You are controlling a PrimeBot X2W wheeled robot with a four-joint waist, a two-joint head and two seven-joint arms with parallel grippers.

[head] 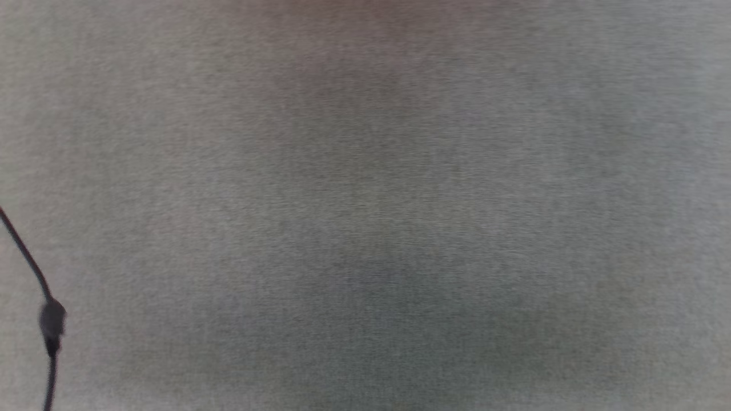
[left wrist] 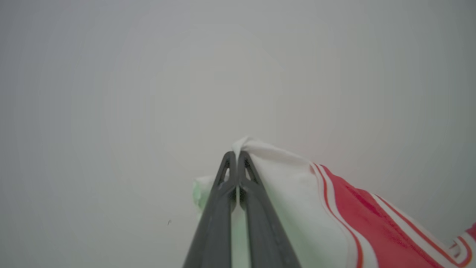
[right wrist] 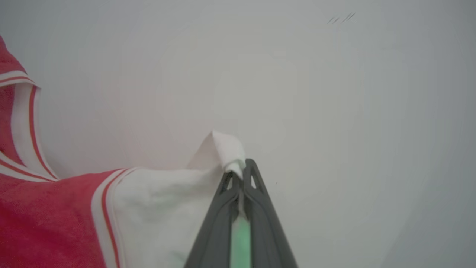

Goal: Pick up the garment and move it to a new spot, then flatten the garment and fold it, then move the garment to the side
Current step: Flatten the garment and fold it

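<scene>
In the left wrist view my left gripper [left wrist: 236,156] is shut on a white sleeve of the garment [left wrist: 357,219], a red jersey with red-and-white striped trim that trails off to the lower right. The right wrist view shows my right gripper [right wrist: 243,166] shut on the other white sleeve of the garment [right wrist: 48,216], whose red body and striped collar spread to the left. A little tuft of white cloth sticks out past each pair of fingertips. The printed front is hidden.
Pale grey surface lies behind both grippers. The head view looks onto a blurred grey surface [head: 365,205], with a thin dark cable [head: 50,319] hanging at its left edge.
</scene>
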